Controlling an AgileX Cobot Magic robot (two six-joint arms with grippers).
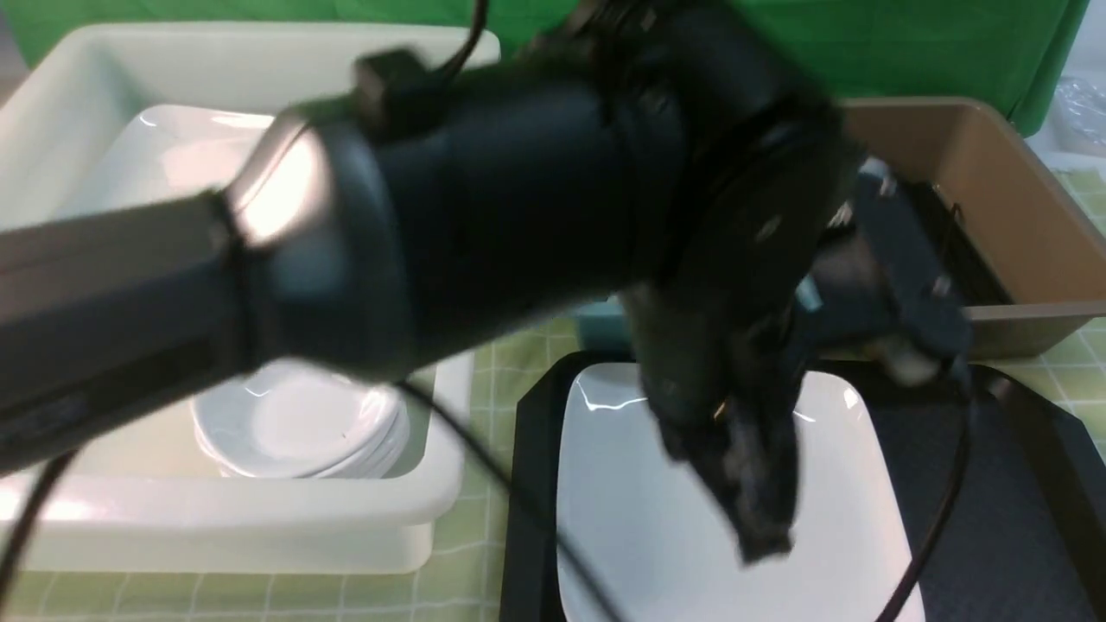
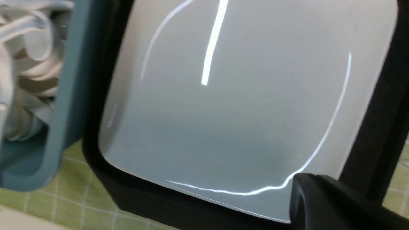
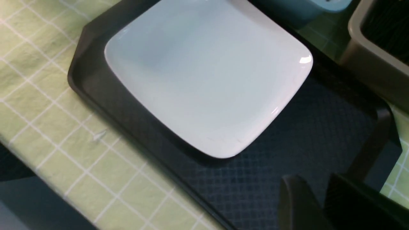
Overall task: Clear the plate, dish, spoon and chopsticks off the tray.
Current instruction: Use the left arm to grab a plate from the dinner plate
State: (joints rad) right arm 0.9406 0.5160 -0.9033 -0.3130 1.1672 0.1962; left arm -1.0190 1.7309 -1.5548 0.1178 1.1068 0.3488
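The large glossy white rounded-square plate (image 1: 639,518) lies on the flat black plastic tray (image 1: 1020,518), at the lower centre of the front view. The left gripper (image 1: 760,527), closed, hangs just above it; the right gripper (image 3: 322,191) is narrowly parted and empty.

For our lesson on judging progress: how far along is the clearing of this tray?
Nearly done, it seems: only the plate lies on the tray, nothing else shows there, and small dishes sit stacked in the white tub. In hand: the left gripper, shut, hangs over the plate, not gripping it. Left: lifting the plate off the tray.
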